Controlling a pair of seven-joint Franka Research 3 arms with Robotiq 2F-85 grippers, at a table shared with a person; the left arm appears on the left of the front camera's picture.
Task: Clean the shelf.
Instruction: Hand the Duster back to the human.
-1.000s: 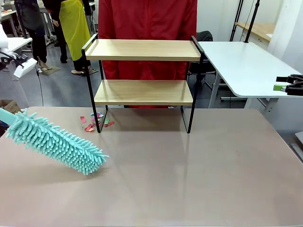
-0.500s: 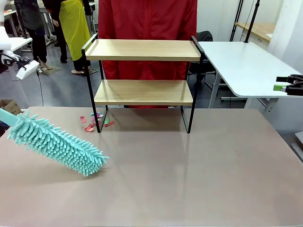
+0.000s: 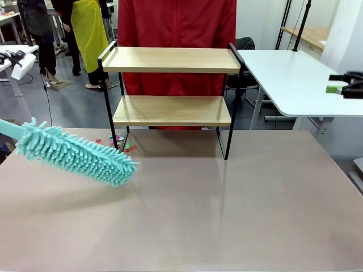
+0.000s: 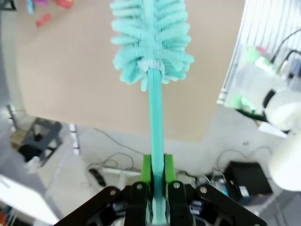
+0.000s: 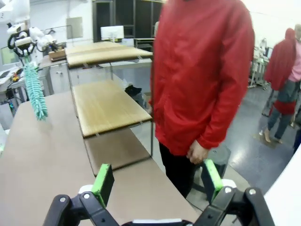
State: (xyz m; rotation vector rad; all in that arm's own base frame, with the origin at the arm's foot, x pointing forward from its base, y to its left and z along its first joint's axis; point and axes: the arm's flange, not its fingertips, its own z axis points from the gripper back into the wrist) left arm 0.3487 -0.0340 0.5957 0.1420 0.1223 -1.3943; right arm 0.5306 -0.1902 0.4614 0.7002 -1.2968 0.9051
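Note:
The shelf point(image 3: 170, 85) stands at the far middle of the beige table point(image 3: 238, 215), both wooden boards bare; it also appears in the right wrist view, shelf point(image 5: 106, 106). A teal fluffy duster point(image 3: 76, 152) hangs tilted above the table's left side, its tip near the shelf's left leg. My left gripper point(image 4: 156, 165) is shut on the duster's handle point(image 4: 155, 117). My right gripper point(image 3: 336, 83) hovers open at the far right, off the table, nothing between its green pads point(image 5: 103, 181).
Small coloured paper scraps point(image 3: 117, 141) lie on the table by the shelf's left leg. A person in a red coat point(image 3: 176, 34) stands right behind the shelf. A white table point(image 3: 289, 79) is at the back right.
The duster has lifted off the table and its head has swung up and a little right, toward the shelf's left leg. My right gripper has risen slightly.

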